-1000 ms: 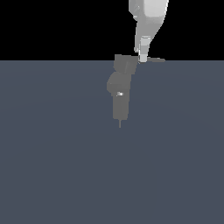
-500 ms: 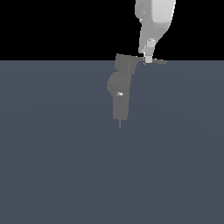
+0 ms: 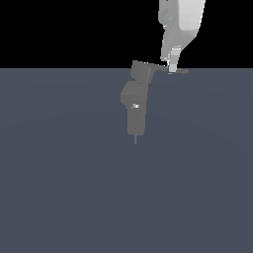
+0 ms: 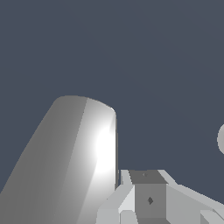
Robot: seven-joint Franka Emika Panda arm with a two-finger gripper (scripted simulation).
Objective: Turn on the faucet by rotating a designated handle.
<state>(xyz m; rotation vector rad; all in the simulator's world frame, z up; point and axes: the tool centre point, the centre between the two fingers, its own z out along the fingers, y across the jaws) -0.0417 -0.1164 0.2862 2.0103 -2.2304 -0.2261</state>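
No text, label, brand, number or sign can be read in either view.

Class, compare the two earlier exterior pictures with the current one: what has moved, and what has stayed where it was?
The gripper has shifted steadily toward the exterior view's right along the handle, from near the faucet's top block out toward the lever's tip. It stays low at the handle; whether it touches or grips cannot be told. The faucet has not moved, but the handle has rotated a little.
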